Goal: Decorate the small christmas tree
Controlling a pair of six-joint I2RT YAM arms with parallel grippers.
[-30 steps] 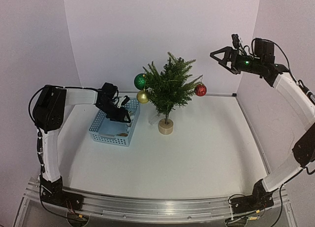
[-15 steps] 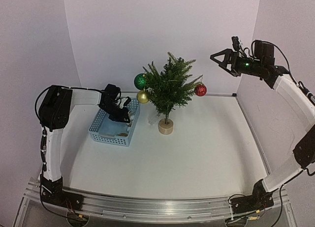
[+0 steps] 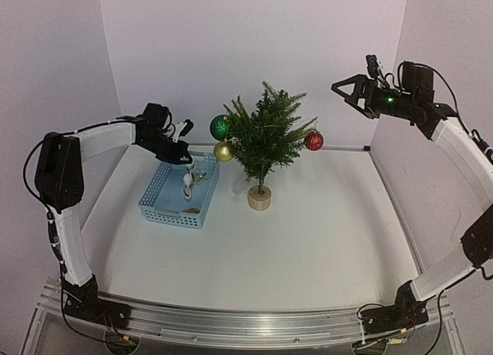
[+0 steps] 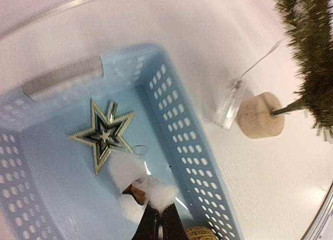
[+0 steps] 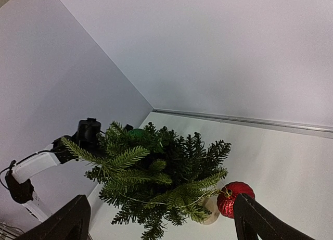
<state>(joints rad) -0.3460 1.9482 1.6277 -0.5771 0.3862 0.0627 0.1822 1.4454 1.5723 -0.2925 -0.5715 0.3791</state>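
Tree (image 3: 266, 135) stands on its round wooden base (image 4: 260, 115) on the table (image 3: 323, 232), just right of the left pincer (image 4: 156, 219) and low in front of the right pincer (image 5: 160, 201). A green bauble (image 3: 219, 126) and a gold bauble (image 3: 223, 150) hang on the side nearest the left pincer. A red bauble (image 3: 313, 141) hangs on the side nearest the right one. The left pincer is pinched tight on a white fluffy ornament (image 4: 148, 190), which dangles from its tips over the blue basket (image 3: 166, 205) directly beneath. A star (image 4: 104, 136) lies on the basket floor below the tips, and a brownish ball (image 4: 200, 234) sits close by them, partly cut off. Past the basket wall, a clear box (image 4: 229, 104) with a thin wire lies beside the base. The right pincer is raised high, jaws spread wide and empty.
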